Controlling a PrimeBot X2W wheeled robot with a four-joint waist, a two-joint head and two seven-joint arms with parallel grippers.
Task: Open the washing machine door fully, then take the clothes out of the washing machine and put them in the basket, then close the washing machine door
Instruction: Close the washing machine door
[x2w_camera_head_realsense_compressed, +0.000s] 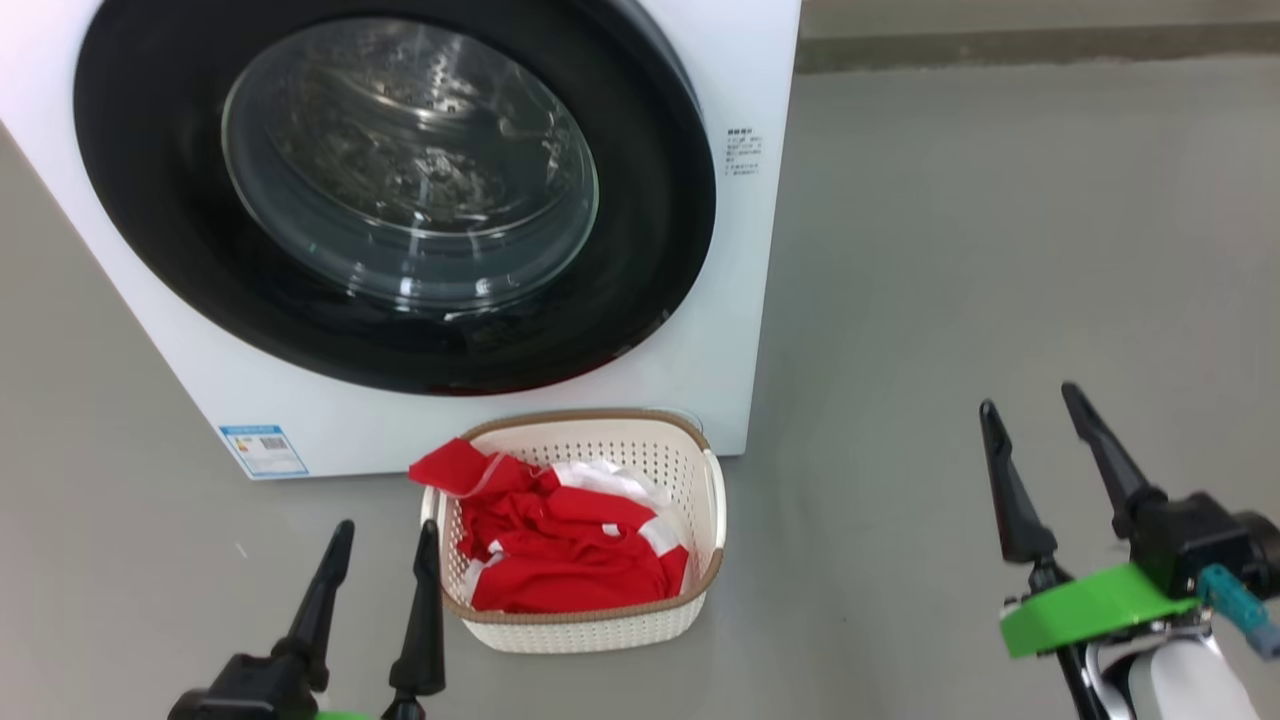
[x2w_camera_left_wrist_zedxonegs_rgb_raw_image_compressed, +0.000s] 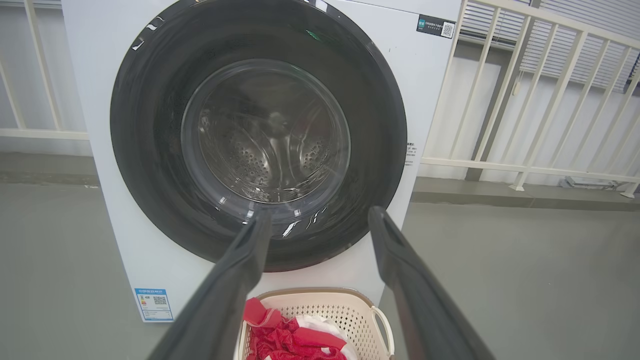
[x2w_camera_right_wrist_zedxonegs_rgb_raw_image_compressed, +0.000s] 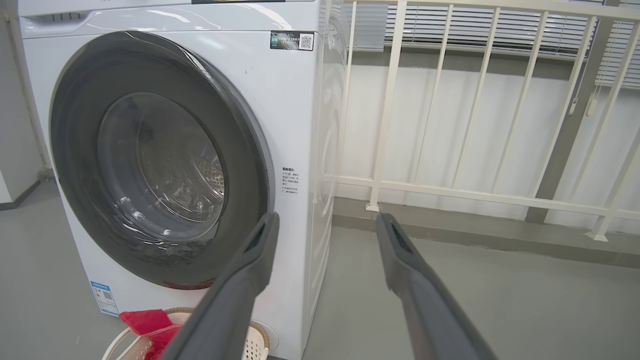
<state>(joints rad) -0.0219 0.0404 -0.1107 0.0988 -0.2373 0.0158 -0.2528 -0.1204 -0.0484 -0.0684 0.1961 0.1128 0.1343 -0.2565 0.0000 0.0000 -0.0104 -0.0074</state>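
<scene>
One basket (x2w_camera_head_realsense_compressed: 700, 500) holds red clothes (x2w_camera_head_realsense_compressed: 570, 560); drum bare

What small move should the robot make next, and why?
Probably only draw both arms back and stop: the clothes lie in the basket, the drum looks empty, and the washing machine door appears shut. Both jaws stand open, holding nothing.

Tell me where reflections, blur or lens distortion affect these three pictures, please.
Head view: reflections streak the glass of the washing machine door, hiding much behind it. Left wrist view: the left gripper has soft-looking near fingers. Right wrist view: the wide-angle lens splays the railing bars; lighting even.
</scene>
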